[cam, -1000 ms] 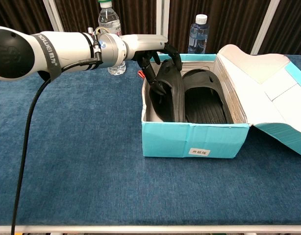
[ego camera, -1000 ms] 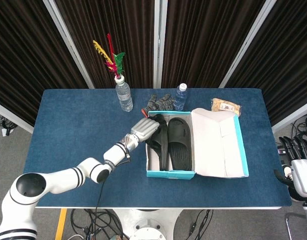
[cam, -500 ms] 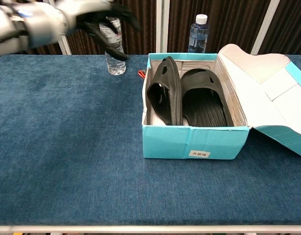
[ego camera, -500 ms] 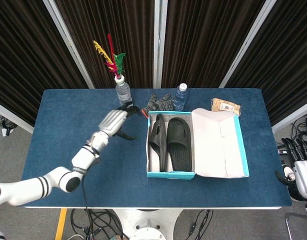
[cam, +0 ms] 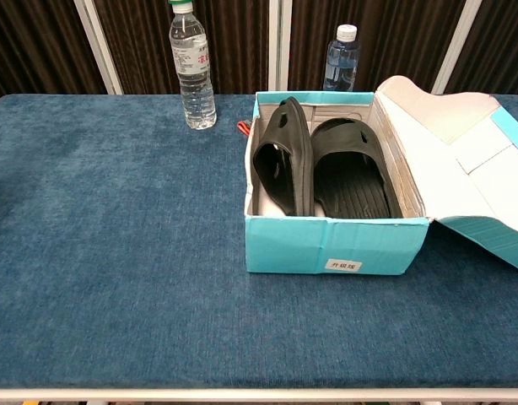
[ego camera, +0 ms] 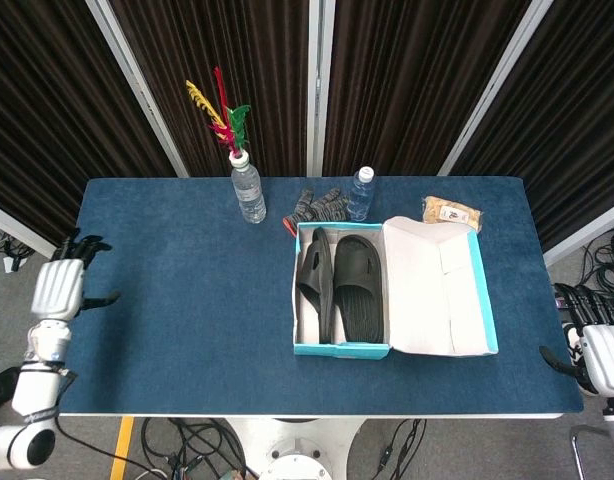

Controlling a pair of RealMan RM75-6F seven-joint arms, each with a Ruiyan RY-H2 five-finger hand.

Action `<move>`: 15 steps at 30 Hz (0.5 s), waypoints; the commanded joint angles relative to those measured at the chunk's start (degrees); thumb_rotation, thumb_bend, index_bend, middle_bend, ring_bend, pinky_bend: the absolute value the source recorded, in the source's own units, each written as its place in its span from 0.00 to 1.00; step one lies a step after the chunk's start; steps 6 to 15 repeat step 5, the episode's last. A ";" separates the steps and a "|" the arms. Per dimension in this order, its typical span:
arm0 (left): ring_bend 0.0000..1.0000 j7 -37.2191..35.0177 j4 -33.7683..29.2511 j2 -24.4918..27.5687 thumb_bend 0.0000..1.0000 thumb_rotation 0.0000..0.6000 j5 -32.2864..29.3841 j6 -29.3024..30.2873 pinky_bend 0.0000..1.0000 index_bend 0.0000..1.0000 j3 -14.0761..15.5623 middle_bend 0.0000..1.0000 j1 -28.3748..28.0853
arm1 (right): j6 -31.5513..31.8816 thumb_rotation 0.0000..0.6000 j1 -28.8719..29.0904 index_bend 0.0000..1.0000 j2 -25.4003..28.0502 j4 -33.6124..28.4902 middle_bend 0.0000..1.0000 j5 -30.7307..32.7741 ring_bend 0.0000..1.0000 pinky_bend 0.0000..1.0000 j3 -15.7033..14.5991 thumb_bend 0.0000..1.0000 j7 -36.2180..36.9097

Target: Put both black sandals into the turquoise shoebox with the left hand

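Left hand: your left hand (ego camera: 59, 288) hangs off the table's left edge, fingers spread, holding nothing; the chest view doesn't catch it at all.
Right hand: your right hand (ego camera: 599, 352) sits low past the right edge, nothing visibly in it, but I can't tell how the fingers lie.
Sandals: both are inside the turquoise shoebox (ego camera: 342, 347). The left sandal (cam: 283, 160) is tipped on its edge against the box's left wall; the right sandal (cam: 353, 169) lies flat beside it, the two touching.
Long axis: both sandals run front to back along the box, toes toward the far wall near the small water bottle (cam: 341, 57).
Direction from the hand: the box lies well to the right of your left hand, across a wide stretch of the blue table (ego camera: 177, 300).
Nearer hand: the right hand looks closer to the box, though the open lid (cam: 461, 135) flops out on that side and the task names the left anyway.
Progress: I'd call it done, both sandals boxed.
If anything: only the tilted sandal might want nudging flat; you'd reach rightward and come down along its length.
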 commanded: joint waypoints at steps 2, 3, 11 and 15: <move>0.01 5.90 -2.98 1.32 0.00 1.00 4.14 10.35 0.18 0.27 4.37 0.18 7.55 | 1.97 1.00 -0.84 0.02 -0.65 -1.13 0.10 -0.92 0.00 0.10 -0.30 0.14 -1.44; 0.01 6.42 -4.14 1.75 0.00 1.00 4.96 11.31 0.17 0.27 4.93 0.18 8.42 | 2.34 1.00 -1.02 0.02 -0.66 -1.46 0.10 -1.04 0.00 0.10 -0.35 0.14 -1.76; 0.01 6.64 -6.70 3.03 0.00 1.00 6.48 13.00 0.17 0.27 6.12 0.18 10.43 | 3.09 1.00 -1.42 0.02 -0.72 -2.14 0.10 -1.44 0.00 0.10 -0.55 0.14 -2.48; 0.01 6.64 -6.70 3.03 0.00 1.00 6.48 13.00 0.17 0.27 6.12 0.18 10.43 | 3.09 1.00 -1.42 0.02 -0.72 -2.14 0.10 -1.44 0.00 0.10 -0.55 0.14 -2.48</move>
